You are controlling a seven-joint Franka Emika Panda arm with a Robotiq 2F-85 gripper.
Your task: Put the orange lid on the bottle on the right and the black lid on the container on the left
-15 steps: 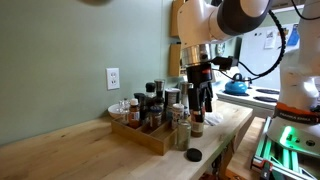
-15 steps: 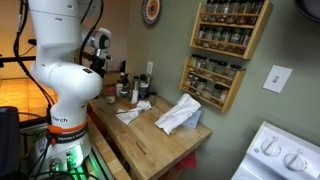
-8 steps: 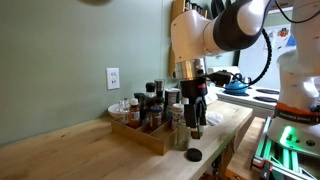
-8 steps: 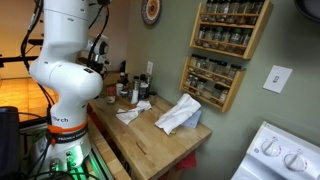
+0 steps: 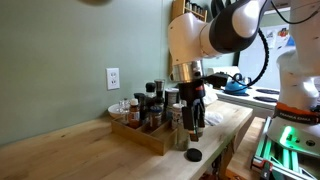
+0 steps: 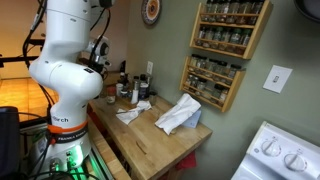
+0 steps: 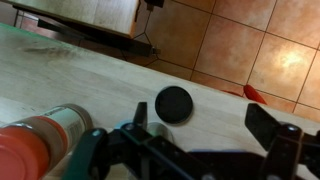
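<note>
Wrist view looks down on the wooden table (image 7: 80, 68), bare near its edge, with tiled floor beyond. In an exterior view the arm (image 5: 215, 30) reaches down over the table beside a wooden tray (image 5: 150, 141) crowded with spice jars. Compared with a second ago, the arm has swung toward the tray and dropped a little. Over the last half second it has hardly moved, so the reposition looks finished. The gripper (image 5: 196, 124) hangs above the table with nothing in it and its jaws spread as wide as they go, unchanged through the swing. In the wrist view one dark finger (image 7: 272, 125) stands to the right of the target and its partner to the left. The bottle (image 7: 68, 122) sits low at the left of that view, close to the left finger. Its top is blurred, but the orange lid (image 7: 22, 158) appears to be already seated on it. Judgement: the orange half of the task is probably done. The black lid (image 7: 174, 103) lies flat on the wood, alone, just ahead of the open jaws and roughly centred between them. It is near the table edge in an exterior view (image 5: 193, 155). The container cannot be told apart from the other jars at this size. Judgement: the arm is lined up to descend on the black lid. Risk: the bottle stands close enough to be knocked.
</note>
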